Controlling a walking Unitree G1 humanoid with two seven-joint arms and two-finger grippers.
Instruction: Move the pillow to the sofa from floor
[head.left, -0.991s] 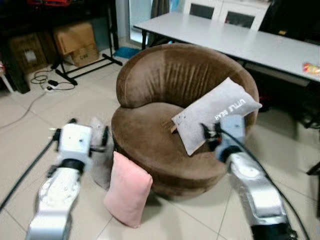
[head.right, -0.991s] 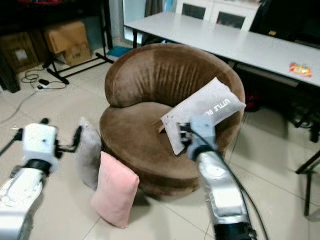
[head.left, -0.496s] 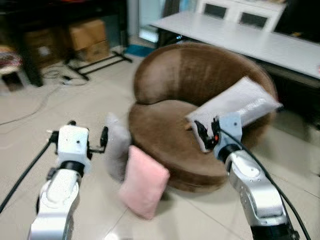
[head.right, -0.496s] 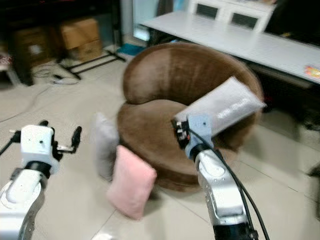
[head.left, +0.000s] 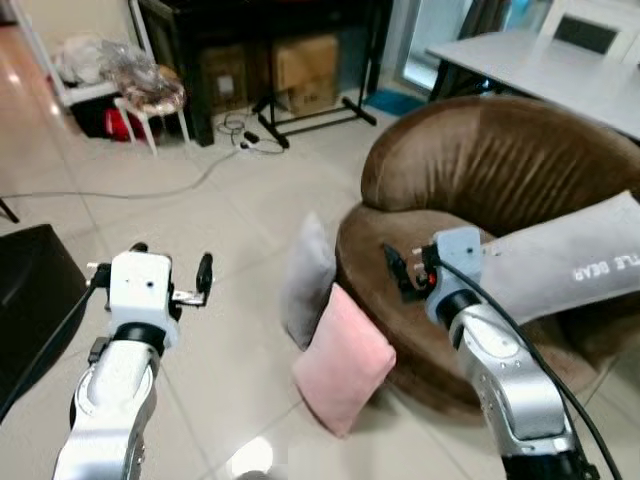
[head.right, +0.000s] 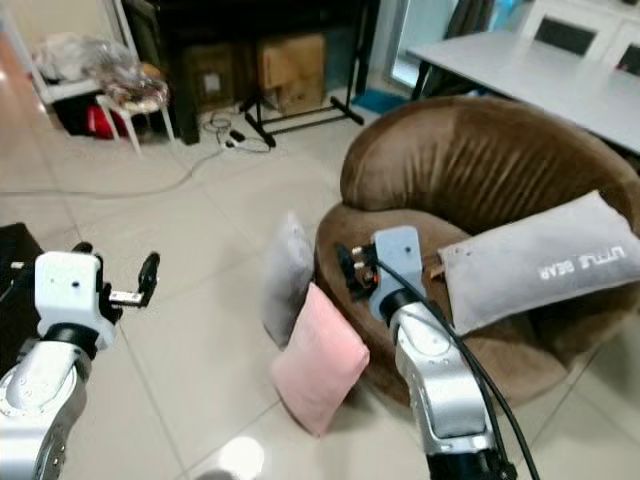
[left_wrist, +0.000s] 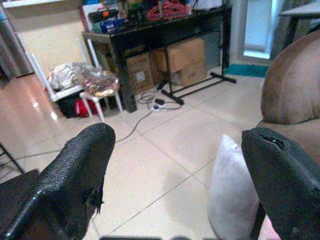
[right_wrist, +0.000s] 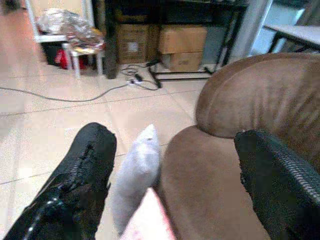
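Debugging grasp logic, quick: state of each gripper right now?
Left gripper: open, empty, raised over the floor tiles.
Right gripper: open, empty, above the brown sofa seat.

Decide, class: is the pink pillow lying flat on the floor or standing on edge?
Standing on edge: the pink pillow rests on the floor, leaning against the brown sofa.

The glossy beige tiled floor (head.left: 200, 230) fills the left and lower parts of the head views. A round brown velvet sofa chair (head.left: 470, 190) stands on it at the right, carrying a long grey printed pillow (head.left: 570, 265) on its seat. A square pink pillow (head.left: 343, 358) and a grey pillow (head.left: 308, 280) stand on the tiles at centre, leaning against the sofa's front. Cardboard boxes (head.left: 300, 72), a small white stool (head.left: 150, 105) and a cable (head.left: 150, 190) occupy the upper left.
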